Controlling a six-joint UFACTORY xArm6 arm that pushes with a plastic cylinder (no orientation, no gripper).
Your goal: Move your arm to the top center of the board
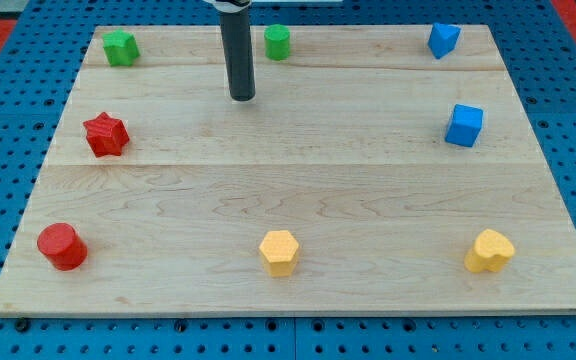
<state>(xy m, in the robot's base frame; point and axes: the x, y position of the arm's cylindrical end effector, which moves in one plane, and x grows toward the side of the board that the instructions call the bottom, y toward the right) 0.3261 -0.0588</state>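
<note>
My tip [242, 97] rests on the wooden board [298, 180] near the view's top, a little left of centre. A green cylinder [277, 42] stands just up and to the right of the tip, apart from it. A green star-like block [120, 47] sits at the top left. A red star [105, 134] lies at the left, well left of the tip.
A red cylinder [62, 246] stands at the bottom left. A yellow hexagon [279, 252] is at bottom centre and a yellow heart-like block [490, 251] at bottom right. A blue cube [464, 125] is at the right, a blue wedge-like block [443, 40] at top right.
</note>
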